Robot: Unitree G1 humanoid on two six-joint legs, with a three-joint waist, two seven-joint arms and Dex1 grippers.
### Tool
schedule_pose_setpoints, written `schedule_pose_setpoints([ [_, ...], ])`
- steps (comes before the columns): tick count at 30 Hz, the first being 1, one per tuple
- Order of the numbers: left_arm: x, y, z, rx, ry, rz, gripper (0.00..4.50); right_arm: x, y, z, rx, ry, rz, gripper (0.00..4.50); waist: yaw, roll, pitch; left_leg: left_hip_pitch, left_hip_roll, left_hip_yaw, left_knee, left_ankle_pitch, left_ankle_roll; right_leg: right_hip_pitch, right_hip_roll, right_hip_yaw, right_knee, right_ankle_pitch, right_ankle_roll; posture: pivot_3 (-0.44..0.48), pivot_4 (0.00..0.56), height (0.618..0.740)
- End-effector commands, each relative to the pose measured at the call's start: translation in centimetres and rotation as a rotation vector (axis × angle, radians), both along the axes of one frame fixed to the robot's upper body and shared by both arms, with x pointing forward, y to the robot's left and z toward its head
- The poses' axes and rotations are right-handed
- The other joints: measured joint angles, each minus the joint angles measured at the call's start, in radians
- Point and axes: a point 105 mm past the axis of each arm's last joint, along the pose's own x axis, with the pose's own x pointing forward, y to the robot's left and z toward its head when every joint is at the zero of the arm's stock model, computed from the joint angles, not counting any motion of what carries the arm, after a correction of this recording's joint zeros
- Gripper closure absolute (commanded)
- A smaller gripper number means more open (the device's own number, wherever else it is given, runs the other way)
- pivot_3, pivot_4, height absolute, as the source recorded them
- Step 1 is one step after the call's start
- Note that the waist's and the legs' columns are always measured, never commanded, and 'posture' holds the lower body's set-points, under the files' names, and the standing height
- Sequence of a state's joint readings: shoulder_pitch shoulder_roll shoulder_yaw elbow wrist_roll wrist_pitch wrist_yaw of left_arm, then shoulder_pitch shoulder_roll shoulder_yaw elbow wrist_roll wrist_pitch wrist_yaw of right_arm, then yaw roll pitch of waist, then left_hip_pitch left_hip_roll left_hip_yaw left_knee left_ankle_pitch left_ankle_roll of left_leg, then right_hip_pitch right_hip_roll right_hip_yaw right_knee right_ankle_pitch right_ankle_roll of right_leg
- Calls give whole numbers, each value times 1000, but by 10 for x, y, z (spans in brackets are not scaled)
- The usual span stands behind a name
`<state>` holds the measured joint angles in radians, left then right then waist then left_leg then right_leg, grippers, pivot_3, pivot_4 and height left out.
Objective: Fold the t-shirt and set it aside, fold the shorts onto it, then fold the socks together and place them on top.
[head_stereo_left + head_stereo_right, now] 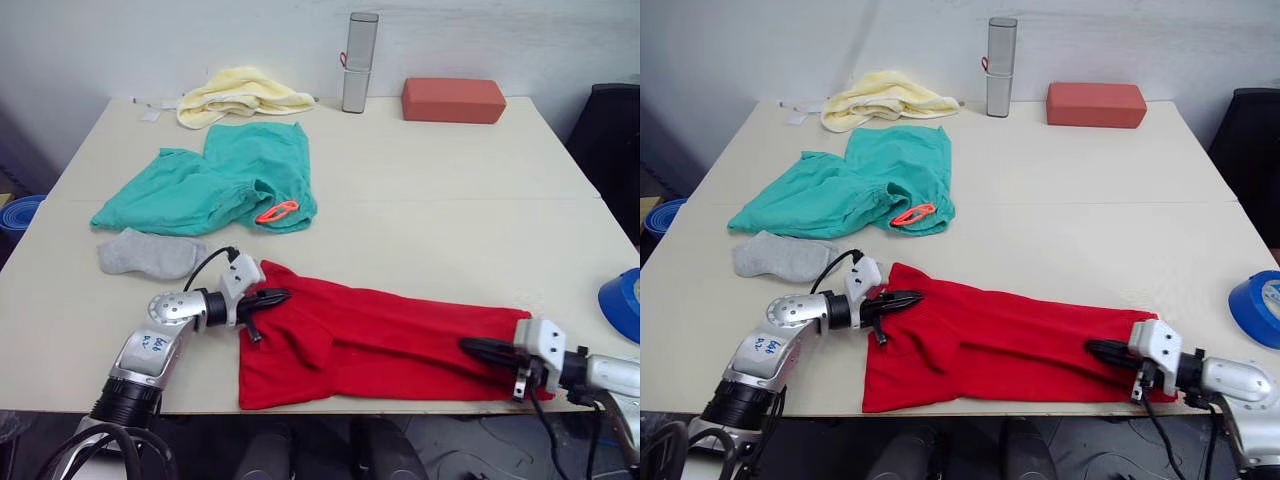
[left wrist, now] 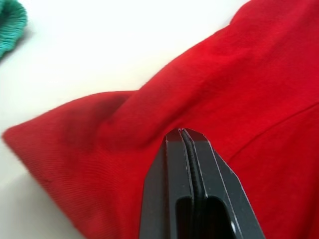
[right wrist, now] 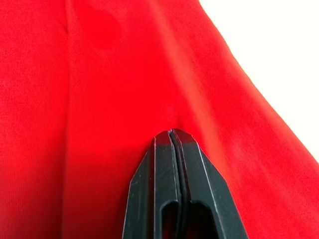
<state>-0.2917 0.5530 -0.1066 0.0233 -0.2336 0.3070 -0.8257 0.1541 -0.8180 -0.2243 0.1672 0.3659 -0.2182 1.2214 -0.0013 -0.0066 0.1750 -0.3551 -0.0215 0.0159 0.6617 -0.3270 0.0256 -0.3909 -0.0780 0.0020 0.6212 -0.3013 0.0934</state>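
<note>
Pale table (image 1: pixel 420 200), smooth matte top. Red t-shirt (image 1: pixel 380 340), soft fine-ribbed cotton, folded into a long band along the near edge. Teal shorts (image 1: pixel 220 185), crumpled, far left, with an orange drawstring loop (image 1: pixel 277 211). Grey knit socks (image 1: pixel 150 253), a small lump near-left between shorts and shirt. Left gripper (image 1: pixel 275 296) over the shirt's left end, right gripper (image 1: pixel 475 347) over its right end; both jaws pressed together, with no cloth visibly between them.
</note>
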Motion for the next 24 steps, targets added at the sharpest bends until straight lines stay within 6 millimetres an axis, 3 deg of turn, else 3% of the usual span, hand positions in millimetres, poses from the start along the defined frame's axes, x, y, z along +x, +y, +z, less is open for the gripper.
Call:
schedule_pose_setpoints([
  [1, 0, 20, 3, -18, -32, 47, 4473, -6, -21, 7, -15, -6, -46, 4500, -2, 0, 0, 0, 0, 0, 0, 0, 0, 0, 0, 0, 0, 0, 0, 0, 150, 740],
  [8, -13, 45, 28, -145, -96, 17, 4473, -8, -50, 19, -30, -19, -154, 4500, -2, 0, 0, -1, 1, 0, -1, 0, -1, -1, 0, 0, -1, -1, -2, 0, 150, 740],
  [12, -23, 67, 44, -168, -102, 13, 4473, -3, -51, 48, 50, -37, -181, 4500, -2, 1, 1, -1, 1, 0, -1, -1, -1, -1, 0, 0, -1, -1, -2, 0, 150, 740],
  [14, -31, 70, 49, -182, -87, -19, 4500, -3, -47, 56, 55, -32, -162, 4142, -2, 1, 1, -1, 1, 0, -2, -1, -1, -2, -1, 0, -1, -2, -3, 0, 150, 740],
  [16, -43, 73, 55, -175, -90, -51, 4090, -4, -35, 68, 74, -26, -117, 3591, -4, 1, 1, -1, 1, 0, -3, -1, -1, -2, -1, 0, -1, -2, -3, 0, 150, 740],
  [19, -58, 74, 57, -129, -100, -86, 3235, -4, -20, 80, 69, -56, -77, 2520, -2, 1, 1, -1, 1, -1, -7, 0, -2, -3, -1, -1, -3, -2, -4, 0, 150, 740],
  [24, -68, 77, 56, -97, -132, -95, 1763, -6, -16, 80, 35, -36, -77, 831, 6, 1, 1, -1, 1, -1, -10, 0, -2, -3, -1, -2, -5, -2, -4, 0, 150, 740],
])
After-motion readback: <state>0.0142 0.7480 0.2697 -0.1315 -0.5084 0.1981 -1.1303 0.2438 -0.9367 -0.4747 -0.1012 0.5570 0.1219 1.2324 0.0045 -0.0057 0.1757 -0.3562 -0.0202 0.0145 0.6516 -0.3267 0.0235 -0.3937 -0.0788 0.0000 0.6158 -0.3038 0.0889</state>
